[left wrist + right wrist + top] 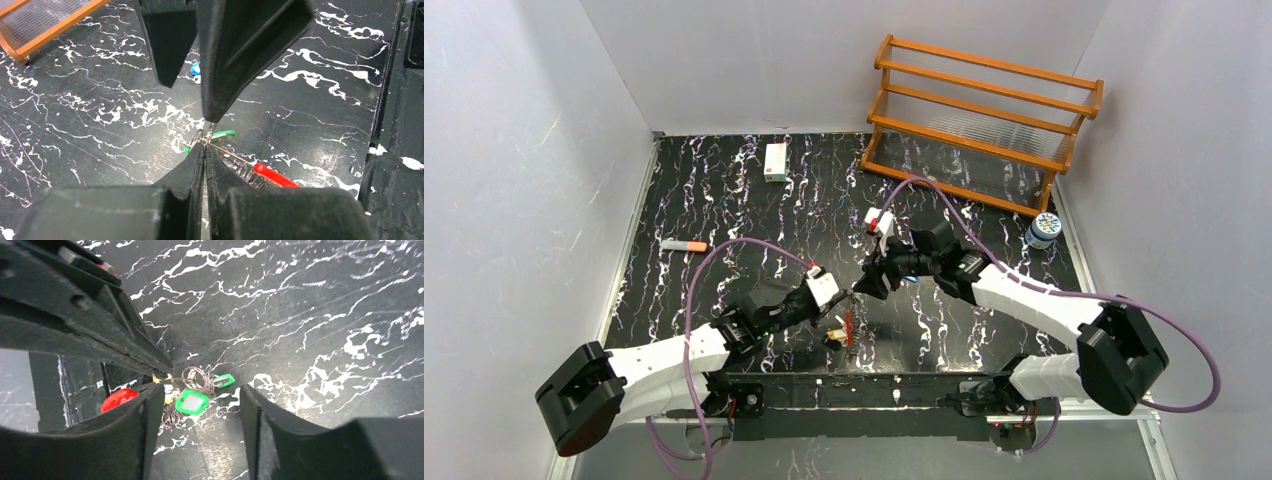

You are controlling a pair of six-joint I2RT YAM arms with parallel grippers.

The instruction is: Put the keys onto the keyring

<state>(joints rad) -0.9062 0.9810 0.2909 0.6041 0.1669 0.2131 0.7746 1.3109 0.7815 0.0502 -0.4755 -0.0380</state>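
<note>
Marker [686, 245]: orange-tipped, far left on the table [724, 200], well apart from the work, no part in it. Box [775, 160]: small, white, toward the back wall, likewise idle. Left claw [205, 150]: clenched on the thin wire of the keyring [235, 160], holding it well above the surface so the loop hangs free and gives my other claw something steady to work against. Keyring, further: red segment trails toward my base, with metal coils and tags bunched at the pinch. Green key [191, 402]: hangs among those coils just beside the pinch. I judge it to be on the loop, though I cannot tell whether it is fully threaded. Blue key [196, 67]: lies flat on the table beyond the loop, apart from it, so in my judgement it is the one left to fetch. Right claw [197, 392]: released, fingers standing either side of the green key without touching it, facing my left claw tip to tip. Rack [984, 120]: orange, back right, empty of anything I need. Jar [1044, 230]: beside the rack, untouched.
</note>
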